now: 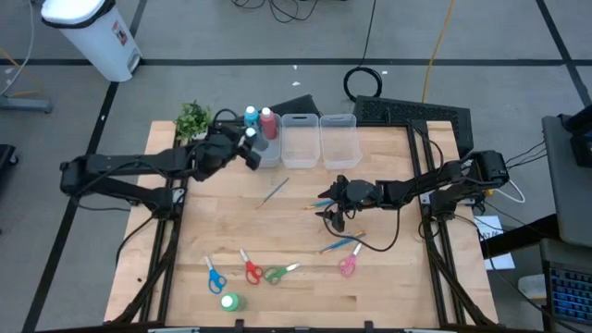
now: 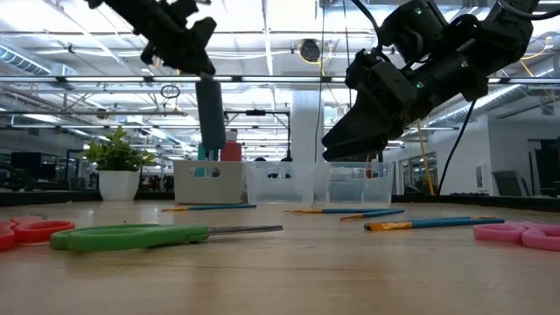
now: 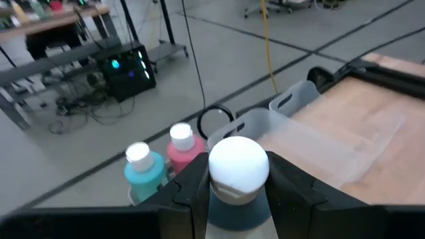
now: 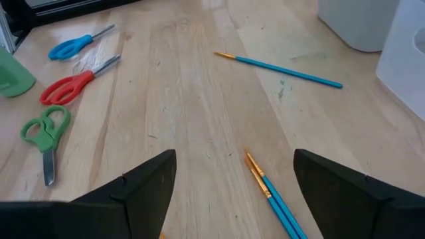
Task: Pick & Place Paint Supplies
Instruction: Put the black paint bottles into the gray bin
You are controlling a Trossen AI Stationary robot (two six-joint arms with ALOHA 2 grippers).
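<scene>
My left gripper (image 1: 250, 146) is shut on a dark grey paint bottle (image 2: 210, 114) with a white cap (image 3: 238, 166), held in the air over the leftmost clear bin (image 1: 270, 153). A blue bottle (image 3: 143, 171) and a pink-red bottle (image 3: 182, 147) stand in that bin. My right gripper (image 4: 232, 179) hovers open over two thin brushes (image 4: 269, 192) at mid-table and touches nothing. Blue (image 1: 215, 276), red (image 1: 250, 267), green (image 1: 277, 273) and pink (image 1: 348, 265) scissors lie flat near the front edge, beside a green bottle (image 1: 229, 302). My left gripper pinches the grey bottle by its white cap, between its two fingers (image 3: 192, 192). The fingers come from the table's left, slanting slightly down. The bottle hangs upright below the fingers, lifted clear above the bin.
Two more clear bins (image 1: 299, 139) (image 1: 338, 139) stand in a row at the far edge. A potted plant (image 1: 192, 118) sits at the far left corner. A single blue brush (image 1: 274, 192) lies mid-table and more brushes (image 1: 342, 245) lie right of centre. Bare wood spans the middle.
</scene>
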